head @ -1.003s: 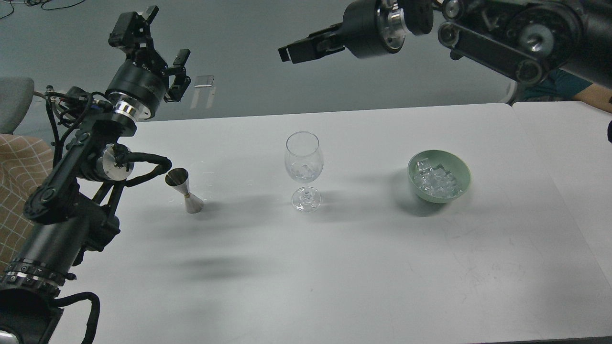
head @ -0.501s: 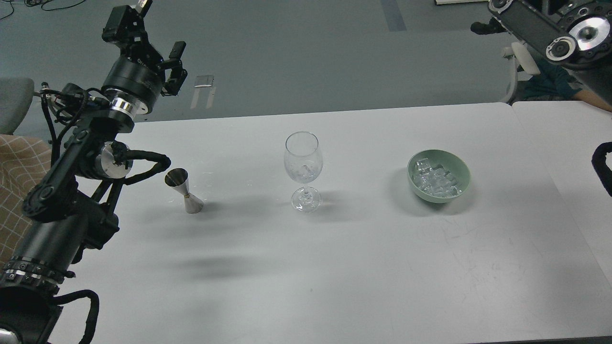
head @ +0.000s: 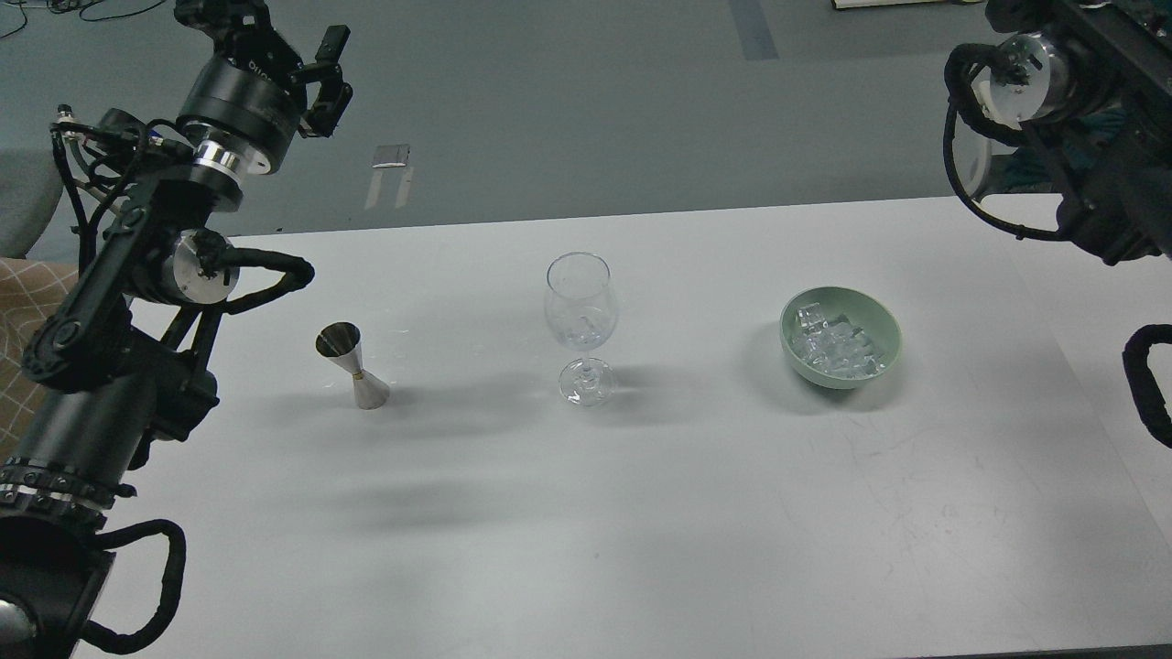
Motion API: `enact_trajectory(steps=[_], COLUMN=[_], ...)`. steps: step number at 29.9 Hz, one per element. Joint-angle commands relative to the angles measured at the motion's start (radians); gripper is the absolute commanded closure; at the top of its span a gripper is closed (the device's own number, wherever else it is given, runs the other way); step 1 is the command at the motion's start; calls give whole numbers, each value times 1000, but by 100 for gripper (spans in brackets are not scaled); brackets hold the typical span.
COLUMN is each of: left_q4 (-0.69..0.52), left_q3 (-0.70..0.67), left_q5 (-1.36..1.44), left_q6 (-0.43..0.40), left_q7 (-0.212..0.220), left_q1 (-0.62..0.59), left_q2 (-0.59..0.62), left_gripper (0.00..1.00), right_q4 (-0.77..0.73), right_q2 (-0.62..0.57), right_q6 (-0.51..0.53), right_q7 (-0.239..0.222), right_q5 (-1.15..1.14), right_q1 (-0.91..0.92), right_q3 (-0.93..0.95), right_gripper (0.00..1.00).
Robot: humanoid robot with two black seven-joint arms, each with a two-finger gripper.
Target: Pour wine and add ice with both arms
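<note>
A clear wine glass (head: 581,316) stands upright at the middle of the white table (head: 641,513), with what looks like a bit of ice in its bowl. A pale green bowl (head: 884,322) to its right holds a pile of clear ice cubes (head: 831,348). A steel jigger (head: 352,364) stands to the left of the glass. My left gripper (head: 275,32) is raised high at the top left, far above the jigger, with its fingers spread and empty, partly cut off by the frame edge. My right arm (head: 1053,110) is at the top right; its gripper is out of view.
A second white table (head: 1099,265) adjoins on the right. A grey floor lies beyond the far edge. A checked cloth (head: 23,348) and a grey chair are at the left edge. My left arm's cables loop near the jigger.
My right arm has swung from above the glass away to the top right, taking its gripper out of view. My left gripper has risen higher and slightly left. The table objects have not moved.
</note>
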Motion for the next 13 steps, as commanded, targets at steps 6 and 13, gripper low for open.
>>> enact_trajectory(steps=[6,13], left_q4=[40,46], left_q3=[-12,-13], left_q5=[-115,-129], left_q6=[-19,-24], left_q7=[6,8], left_q1=[-7,-19], left_q2=[-19,-35], left_gripper=[2,2], right_q4=[5,5], right_q2=[1,-4], right_q6=[277,343], right_q7=[51,59], right_q5=[100,154], right_q1=[-156,-168], right_q3=[175,176], right_gripper=[0,0])
